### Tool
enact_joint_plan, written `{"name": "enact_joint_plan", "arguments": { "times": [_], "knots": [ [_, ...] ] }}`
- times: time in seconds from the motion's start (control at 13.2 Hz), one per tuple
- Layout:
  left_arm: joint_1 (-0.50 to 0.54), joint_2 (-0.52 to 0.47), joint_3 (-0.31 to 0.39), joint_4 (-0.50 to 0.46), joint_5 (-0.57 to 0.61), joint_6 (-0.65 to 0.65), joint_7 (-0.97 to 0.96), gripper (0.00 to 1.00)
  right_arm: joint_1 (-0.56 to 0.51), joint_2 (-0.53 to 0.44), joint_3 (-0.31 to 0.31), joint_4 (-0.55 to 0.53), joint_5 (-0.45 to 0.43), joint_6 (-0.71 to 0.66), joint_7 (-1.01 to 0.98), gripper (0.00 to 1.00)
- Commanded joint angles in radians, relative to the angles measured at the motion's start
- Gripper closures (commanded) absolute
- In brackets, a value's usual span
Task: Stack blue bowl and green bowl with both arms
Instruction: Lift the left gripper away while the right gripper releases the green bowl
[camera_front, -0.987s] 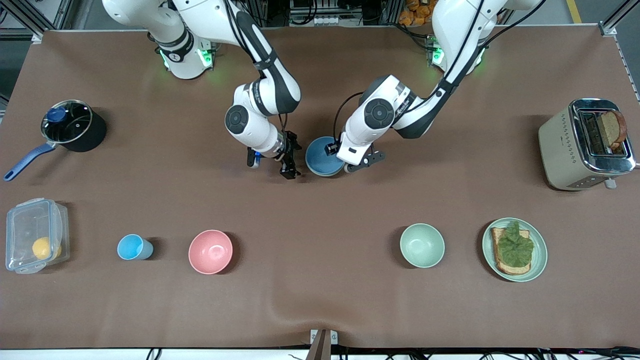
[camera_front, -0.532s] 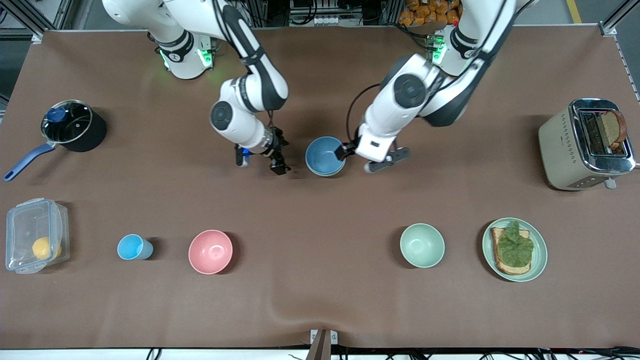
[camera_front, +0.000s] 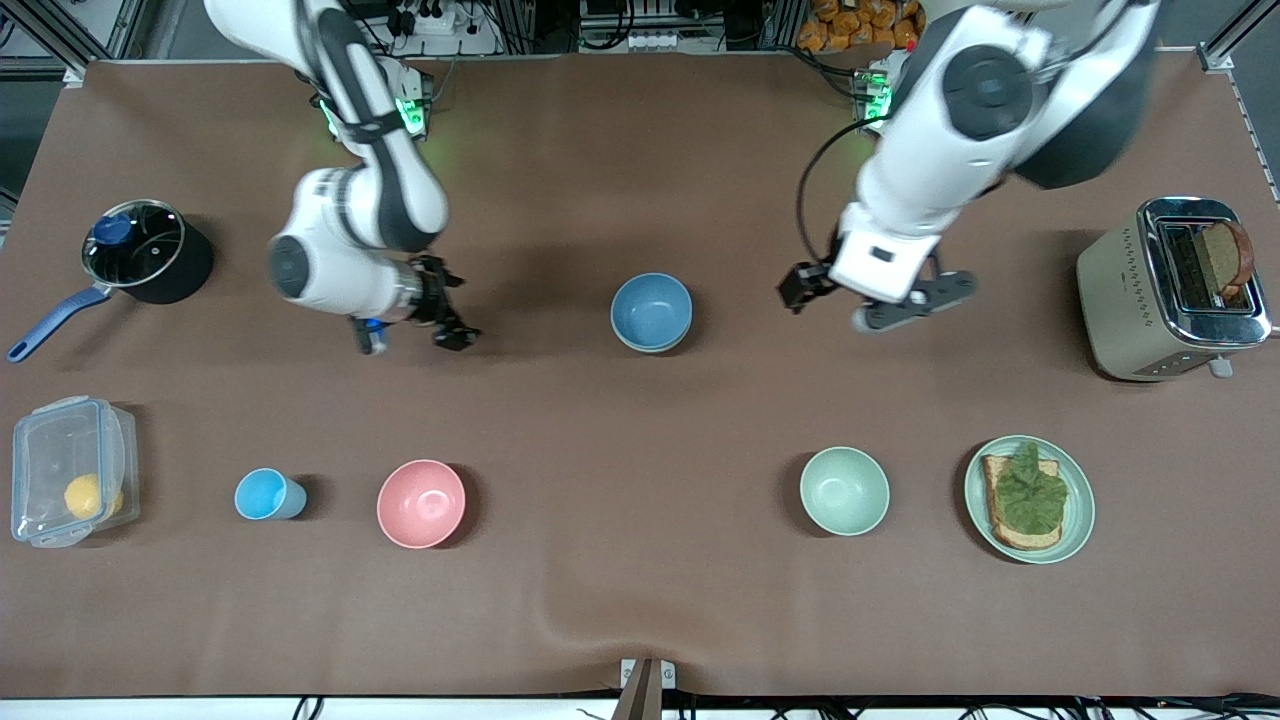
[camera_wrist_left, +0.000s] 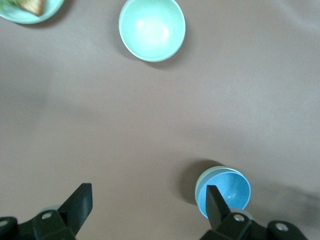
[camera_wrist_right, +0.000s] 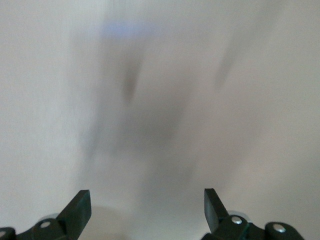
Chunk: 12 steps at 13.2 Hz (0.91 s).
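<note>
Blue bowl (camera_front: 651, 311) is nested in green bowl (camera_wrist_left: 205, 178) mid-bench; left hand (camera_front: 868, 302) & right hand (camera_front: 410, 338) are held wide apart, empty, either side of it

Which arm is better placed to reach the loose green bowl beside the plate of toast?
Left. The left end effector hangs open over the table toward the toaster, the end where the loose green bowl lies; its wrist view shows that bowl. The right end effector is toward the pot.
</note>
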Motion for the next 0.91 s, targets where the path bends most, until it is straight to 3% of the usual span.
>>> {"name": "enact_joint_plan", "arguments": {
  "times": [0.0, 0.3, 0.46, 0.53, 0.61, 0.84],
  "knots": [
    [0.088, 0.003, -0.007, 0.101, 0.021, -0.106, 0.127, 0.0, 0.014, -0.029, -0.074, 0.067, -0.107, -0.131, -0.004, 0.0],
    [0.165, 0.003, 0.005, 0.198, 0.013, -0.238, 0.186, 0.0, 0.0, -0.019, -0.2, 0.228, -0.216, -0.355, -0.142, 0.0],
    [0.145, -0.001, 0.079, 0.205, 0.008, -0.273, 0.23, 0.0, -0.079, -0.005, -0.208, 0.312, -0.242, -0.441, -0.235, 0.0],
    [0.139, -0.02, 0.105, 0.21, 0.013, -0.28, 0.315, 0.0, -0.175, -0.003, -0.177, 0.351, -0.247, -0.469, -0.288, 0.0],
    [0.137, -0.029, 0.123, 0.21, 0.021, -0.283, 0.391, 0.0, -0.265, -0.002, -0.101, 0.391, -0.268, -0.495, -0.358, 0.0],
    [0.11, -0.066, 0.217, 0.199, -0.021, -0.358, 0.483, 0.0, -0.464, -0.012, 0.071, 0.487, -0.475, -0.5, -0.455, 0.0]
  ]
}}
